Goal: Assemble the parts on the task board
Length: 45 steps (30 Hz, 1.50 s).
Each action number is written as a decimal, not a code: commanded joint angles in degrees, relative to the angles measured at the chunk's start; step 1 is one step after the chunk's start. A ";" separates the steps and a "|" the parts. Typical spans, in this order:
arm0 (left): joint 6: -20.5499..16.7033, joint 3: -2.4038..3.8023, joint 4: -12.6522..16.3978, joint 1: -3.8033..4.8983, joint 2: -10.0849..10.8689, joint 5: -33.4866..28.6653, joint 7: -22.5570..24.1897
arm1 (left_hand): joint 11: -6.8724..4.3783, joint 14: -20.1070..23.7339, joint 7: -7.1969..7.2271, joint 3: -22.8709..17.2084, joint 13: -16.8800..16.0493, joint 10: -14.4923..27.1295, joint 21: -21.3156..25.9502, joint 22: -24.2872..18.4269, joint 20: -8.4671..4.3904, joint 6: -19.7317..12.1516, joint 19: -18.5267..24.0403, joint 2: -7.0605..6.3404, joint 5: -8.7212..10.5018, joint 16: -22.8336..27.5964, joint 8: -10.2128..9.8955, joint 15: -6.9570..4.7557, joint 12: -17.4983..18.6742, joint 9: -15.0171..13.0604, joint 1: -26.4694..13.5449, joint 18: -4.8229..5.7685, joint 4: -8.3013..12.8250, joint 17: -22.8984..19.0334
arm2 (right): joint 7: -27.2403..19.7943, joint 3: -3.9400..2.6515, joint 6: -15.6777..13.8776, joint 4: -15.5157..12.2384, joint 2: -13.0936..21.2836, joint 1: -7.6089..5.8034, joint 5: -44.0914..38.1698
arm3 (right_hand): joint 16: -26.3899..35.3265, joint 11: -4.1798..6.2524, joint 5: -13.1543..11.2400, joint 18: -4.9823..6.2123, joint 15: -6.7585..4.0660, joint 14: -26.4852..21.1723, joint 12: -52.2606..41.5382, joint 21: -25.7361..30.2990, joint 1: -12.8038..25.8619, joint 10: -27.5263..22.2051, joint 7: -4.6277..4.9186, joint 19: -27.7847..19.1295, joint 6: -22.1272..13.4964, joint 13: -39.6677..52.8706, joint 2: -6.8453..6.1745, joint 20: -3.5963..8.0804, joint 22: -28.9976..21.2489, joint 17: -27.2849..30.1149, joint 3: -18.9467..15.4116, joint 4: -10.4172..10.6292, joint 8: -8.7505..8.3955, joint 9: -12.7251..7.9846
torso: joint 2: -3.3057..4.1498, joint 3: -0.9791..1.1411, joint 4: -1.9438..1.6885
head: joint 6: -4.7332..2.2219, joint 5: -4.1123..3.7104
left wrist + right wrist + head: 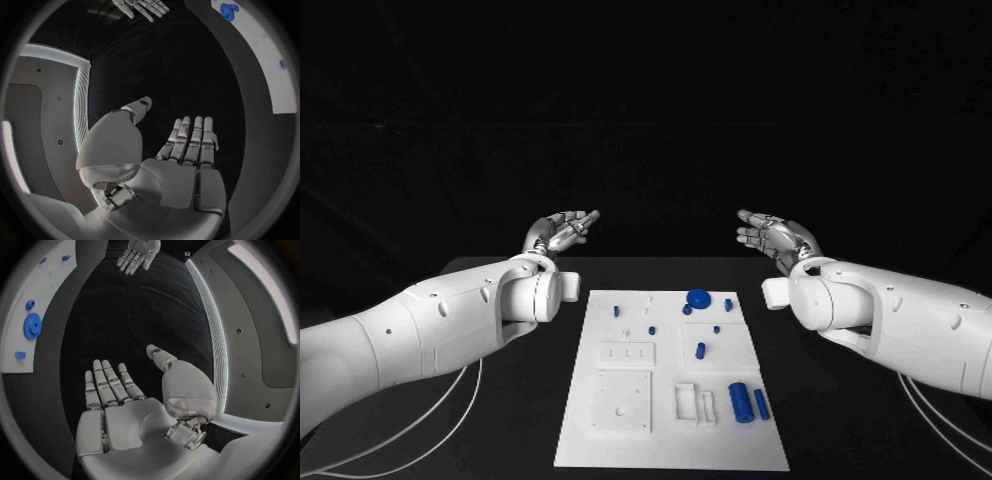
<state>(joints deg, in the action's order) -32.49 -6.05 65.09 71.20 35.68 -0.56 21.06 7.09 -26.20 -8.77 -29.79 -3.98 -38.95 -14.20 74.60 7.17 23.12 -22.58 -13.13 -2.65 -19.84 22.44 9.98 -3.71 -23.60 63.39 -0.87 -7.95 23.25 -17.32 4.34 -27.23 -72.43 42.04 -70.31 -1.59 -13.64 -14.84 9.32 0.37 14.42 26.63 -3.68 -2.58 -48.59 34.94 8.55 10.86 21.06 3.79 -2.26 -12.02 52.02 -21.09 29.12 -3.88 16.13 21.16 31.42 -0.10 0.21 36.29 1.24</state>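
Head view: the white task board (672,400) is seen lying mid-worktop (819,420), with blue parts (698,297) spread over its far and right areas. The left hand (561,231) and right hand (773,233) are raised beyond the board's far end, fingers apart, nothing held.

Left wrist view: the left hand (181,165) is seen spread and empty, the board (262,55) well apart.

Right wrist view: the right hand (125,410) is likewise spread and empty; a blue gear-like disc (32,325) is seen on the board (37,300).

The table (473,420) is black and matt. The task board (668,445) is white, smooth and dull, like plastic. The parts (740,400) look like smooth blue plastic. The left hand (561,231) and right hand (775,233) are shiny silver metal.
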 commanded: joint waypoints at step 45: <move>16.08 -1.23 17.23 5.93 12.02 6.52 -6.63 | -1.30 -27.97 -1.49 0.31 -5.55 -28.99 -16.46 1.56 -8.49 20.46 -22.32 8.01 -2.10 -18.70 3.70 -5.83 -8.47 -0.36 4.37 -2.99 17.84 7.69 | 12.98 1.15 14.97 4.60 -3.35 -5.77 -80.68 | -35.32 9.93 4.42 14.63 -16.02 49.34 -4.49 -24.17 -16.63 32.78 1.14 62.14 27.97 6.21 -5.50 11.43 24.43 -24.62 4.69 -12.72 6.70 4.37 | 5.28 -0.43 -1.71 | -2.20 -1.07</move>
<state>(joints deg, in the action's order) -17.88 -7.36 81.47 76.80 47.52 5.00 14.10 6.01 -53.93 -10.08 -29.48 -9.42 -67.38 -30.52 74.90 -1.05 43.24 -45.06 -5.16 -4.83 -38.44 26.24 4.14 -11.85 -23.92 67.98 -3.83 9.69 30.93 -6.77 5.51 -13.12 -67.27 38.60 -76.06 -73.13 -48.96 -4.80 13.80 13.69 -1.63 76.26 -8.24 -26.76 -64.88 67.49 9.71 72.94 48.69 10.01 -7.54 -0.68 74.98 -45.70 33.83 -16.51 22.90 25.59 35.66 -0.48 -0.91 34.39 0.38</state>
